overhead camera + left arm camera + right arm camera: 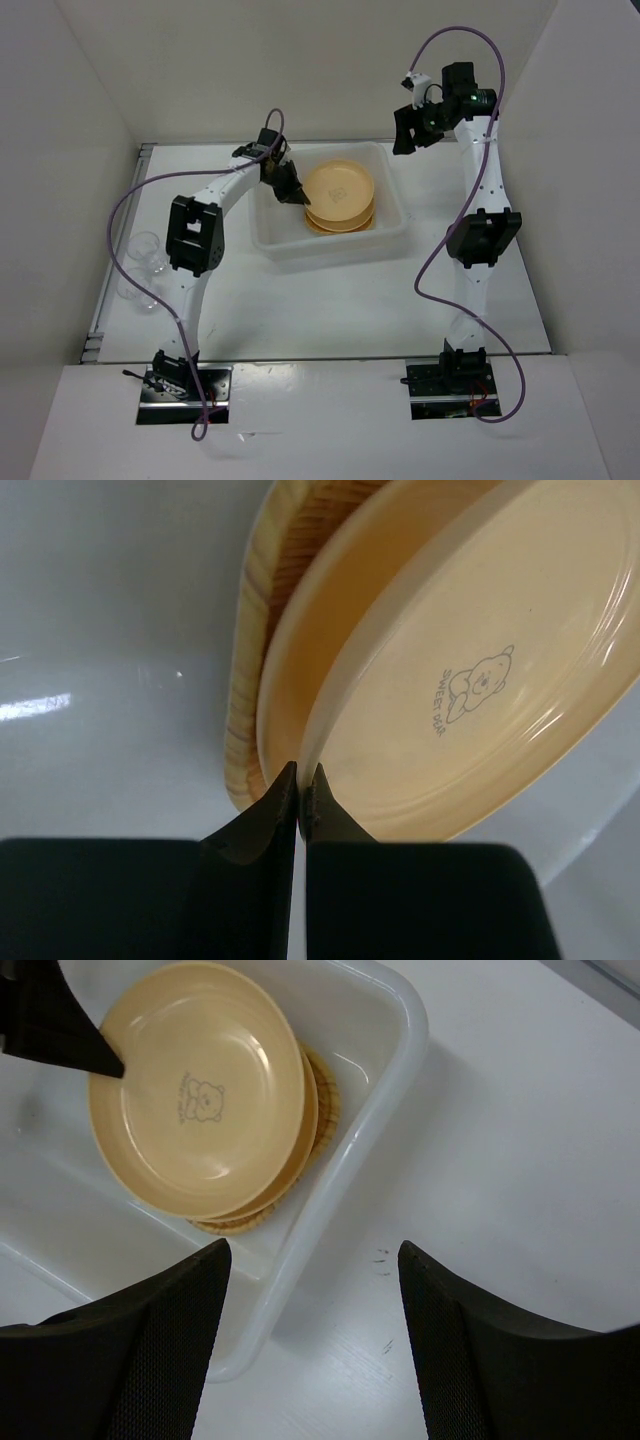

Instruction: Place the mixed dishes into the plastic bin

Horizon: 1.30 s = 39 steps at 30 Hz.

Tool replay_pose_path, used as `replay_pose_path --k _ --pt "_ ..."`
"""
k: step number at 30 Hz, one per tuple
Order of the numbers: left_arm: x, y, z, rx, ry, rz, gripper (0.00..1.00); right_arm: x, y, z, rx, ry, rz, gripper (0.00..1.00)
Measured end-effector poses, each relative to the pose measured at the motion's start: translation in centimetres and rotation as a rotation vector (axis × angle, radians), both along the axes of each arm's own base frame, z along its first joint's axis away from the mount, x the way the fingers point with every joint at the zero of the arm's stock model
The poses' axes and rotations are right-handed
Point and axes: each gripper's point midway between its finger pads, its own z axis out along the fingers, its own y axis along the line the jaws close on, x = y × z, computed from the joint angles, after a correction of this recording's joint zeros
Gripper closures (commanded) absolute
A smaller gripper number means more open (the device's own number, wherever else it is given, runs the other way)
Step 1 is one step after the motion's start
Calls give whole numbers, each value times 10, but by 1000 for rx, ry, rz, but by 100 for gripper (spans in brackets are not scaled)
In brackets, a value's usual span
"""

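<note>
The left gripper point(302, 776) is clenched, its two dark fingertips pressed together right at the near rim of the top plate point(540, 600). Whether that thin rim is nipped between them cannot be told. It reaches down into the bin point(330, 250) from the left side. The top plate is round and tan-yellow, smooth and glossy, with a raised rim and a small bear drawing point(485, 678) and tiny lettering at its centre. It sits a little off-centre on a second plate point(300, 650) of the same round shape and colour, whose edge shows along one side. Under both lies a woven plate point(258, 610), a darker orange-tan with a ribbed, straw-like grain and a rounded corner jutting out past the round ones. The stack of three, its top plate tilted up at the left, rests on the floor of the bin, a pale translucent white tub with rounded corners and a thick rolled rim, standing on the white table point(300, 310) toward its far middle. A clear cup point(147, 248) and a second clear cup point(135, 285) stand outside the bin at the table's left edge, just beside the left arm and well apart from the plates. The right gripper point(410, 130) is raised above the bin's far right corner, its fingers spread wide with nothing between them.
</note>
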Motion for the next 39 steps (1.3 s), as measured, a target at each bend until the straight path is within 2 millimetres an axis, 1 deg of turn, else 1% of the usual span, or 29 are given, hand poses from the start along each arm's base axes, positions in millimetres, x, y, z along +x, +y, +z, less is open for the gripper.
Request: replay_pose_path --k 2,3,5,6,7,10,11,12,14,15,16,17,18,19,20,21,22,23,24,25,26,27,29,31,33,35,36,37,39 --pt "-3 -4 -18 16 36 -15 99 0 0 -1 0 2 0 27" --pt "-3 -7 -22 19 45 -18 97 -1 0 -1 0 4 0 26" --pt "-8 -12 -28 27 64 -27 88 -1 0 -2 0 7 0 26" --pt "-10 -13 -29 31 71 -28 81 -1 0 -2 0 7 0 26" --pt "-12 -15 -28 33 74 -32 67 -1 0 -2 0 7 0 26" --pt "-11 -17 -18 42 64 -36 53 -1 0 -2 2 7 2 25" --pt "-9 -17 -12 45 54 -33 43 -1 1 -2 2 9 3 25" --pt "-6 -16 -5 51 40 -29 39 -1 1 -3 3 11 3 25" --pt "2 -15 18 60 -1 -16 34 -1 1 -4 3 14 3 23" --pt "7 -14 35 61 -33 -10 32 -2 1 -5 3 17 3 23" --pt "13 -14 57 60 -79 -3 29 -2 2 -5 3 18 5 23" --pt "19 -13 84 57 -137 3 26 -2 2 -5 3 18 6 23" --pt "30 -11 119 40 -226 15 26 -2 4 -5 3 18 9 23" --pt "39 -9 164 9 -348 34 26 -2 5 -5 2 18 11 23" --pt "40 -5 189 -8 -413 49 26 -3 6 -5 2 17 14 23" --pt "33 7 222 -11 -476 64 25 -4 9 -4 2 16 19 23" --pt "25 21 241 8 -502 86 23 -5 12 -3 3 13 25 23" --pt "16 39 259 41 -525 122 23 -6 16 -1 3 10 33 23" --pt "10 60 269 88 -536 160 23 -8 19 2 4 6 40 23" --pt "1 82 274 139 -526 202 22 -11 23 5 6 1 50 23" --pt "-8 104 274 193 -505 241 22 -14 27 9 9 -4 57 23" --pt "-15 122 272 230 -485 274 22 -18 29 13 11 -8 64 23" --pt "-25 158 257 298 -419 340 22 -24 34 23 19 -25 78 23" --pt "-40 195 222 353 -308 400 22 -29 37 33 31 -43 91 23" --pt "-52 226 185 352 -229 453 23 -32 39 37 40 -50 100 23" --pt "-77 257 148 351 -124 504 23 -34 41 35 46 -38 108 23" --pt "-89 272 134 351 -75 527 23 -34 42 32 47 -30 110 23" --pt "-97 285 125 356 -45 548 22 -35 42 30 47 -23 111 23" --pt "-103 308 117 365 -24 587 22 -36 42 24 48 -5 116 23"
